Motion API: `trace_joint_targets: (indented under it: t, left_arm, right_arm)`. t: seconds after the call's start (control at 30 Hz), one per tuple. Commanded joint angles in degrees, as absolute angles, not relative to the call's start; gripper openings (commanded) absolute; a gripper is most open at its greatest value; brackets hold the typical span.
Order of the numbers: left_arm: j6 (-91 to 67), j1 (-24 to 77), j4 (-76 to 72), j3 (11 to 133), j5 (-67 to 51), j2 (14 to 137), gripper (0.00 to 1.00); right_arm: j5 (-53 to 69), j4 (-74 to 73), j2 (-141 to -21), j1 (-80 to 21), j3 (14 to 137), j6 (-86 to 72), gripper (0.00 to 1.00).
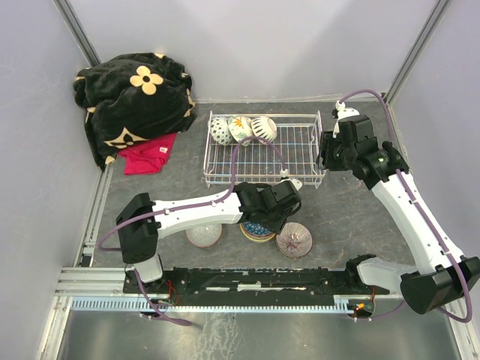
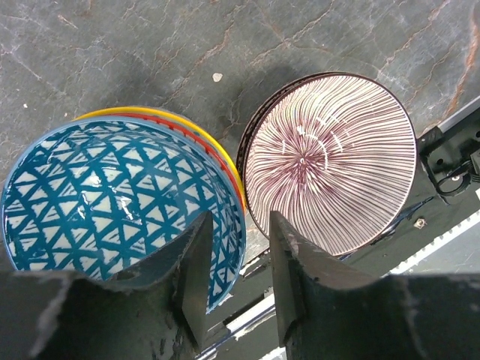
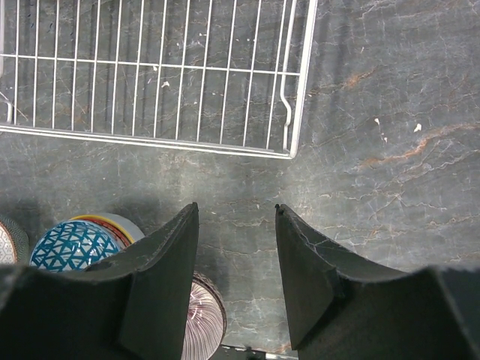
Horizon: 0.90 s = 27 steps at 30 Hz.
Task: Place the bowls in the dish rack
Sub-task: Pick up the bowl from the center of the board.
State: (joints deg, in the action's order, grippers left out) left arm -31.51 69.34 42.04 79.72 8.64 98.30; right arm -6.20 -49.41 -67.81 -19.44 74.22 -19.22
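Note:
The white wire dish rack holds three bowls on edge at its back left: a black-and-white dotted one, a yellow sunburst one and a striped one. A blue triangle-patterned bowl sits on a stack with yellow and red rims. My left gripper is open; its fingers straddle the blue bowl's right rim. A purple-white striped bowl lies just right of it. A pink bowl lies left of the stack. My right gripper is open and empty above the table by the rack's near right corner.
A black blanket with yellow flowers and a red cloth lie at the back left. The black base rail runs along the near edge, close to the bowls. The enclosure walls stand on the left, back and right.

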Motion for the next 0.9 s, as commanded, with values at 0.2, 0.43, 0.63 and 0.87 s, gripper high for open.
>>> trace_joint_targets:
  t: [0.2, 0.43, 0.63, 0.87]
  left_arm:
    - [-29.97, 69.36, 42.54, 82.56, 9.37, 100.20, 0.31]
    - [-29.95, 69.31, 44.56, 85.42, 11.41, 98.95, 0.04]
    - [-29.42, 68.81, 46.58, 89.47, 12.79, 96.49, 0.03]
    - [-27.22, 60.44, 43.62, 97.32, 9.47, 93.88, 0.03]
  right_arm:
    - [-5.80, -47.60, -67.05, -19.27, 72.78, -18.96, 0.54]
    - [-5.72, -47.54, -67.05, -19.35, 72.72, -18.87, 0.54]
    - [-5.63, -47.30, -67.04, -19.33, 72.69, -18.98, 0.54]
    - [-5.64, -46.65, -68.50, -19.29, 74.97, -19.59, 0.53]
